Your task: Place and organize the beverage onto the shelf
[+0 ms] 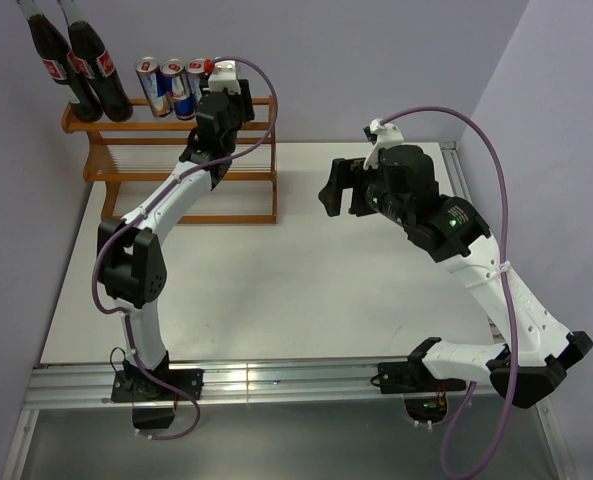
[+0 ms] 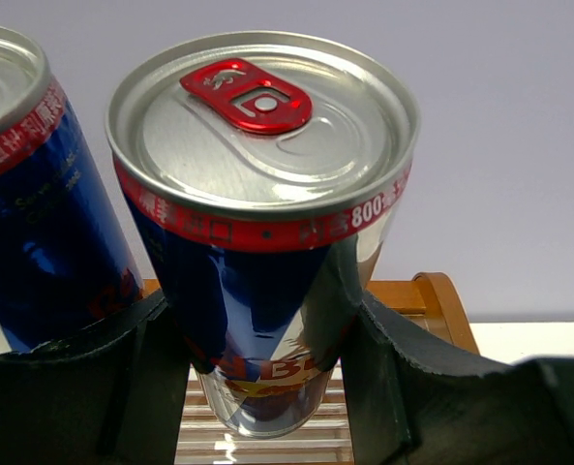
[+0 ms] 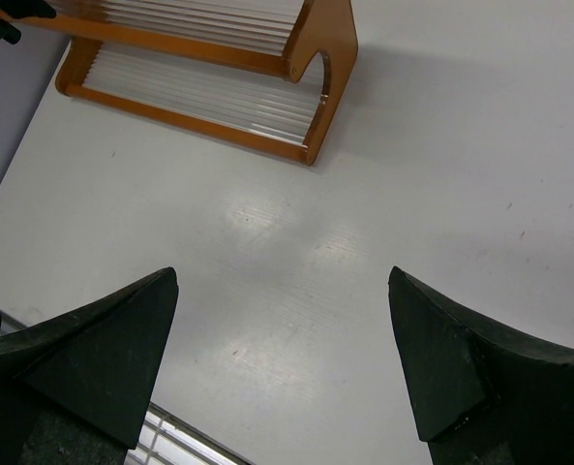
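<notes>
Left gripper (image 2: pixel 262 339), mine: pinching a blue-and-silver can (image 2: pixel 267 145) upright on the shelf's (image 2: pixel 441 300) top tier, just beside another can (image 2: pixel 25 213). Right gripper (image 3: pixel 284 291): spread wide above the table (image 3: pixel 441 145).

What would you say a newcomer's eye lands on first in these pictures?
Most likely the blue-and-silver can with its red tab, filling the left wrist view, gripped by the left jaws at the top tier of the orange-brown shelf. Next, the two dark cola bottles at that tier's left end, with more cans beside them. The right arm hangs over the white table, jaws wide and holding nothing.
</notes>
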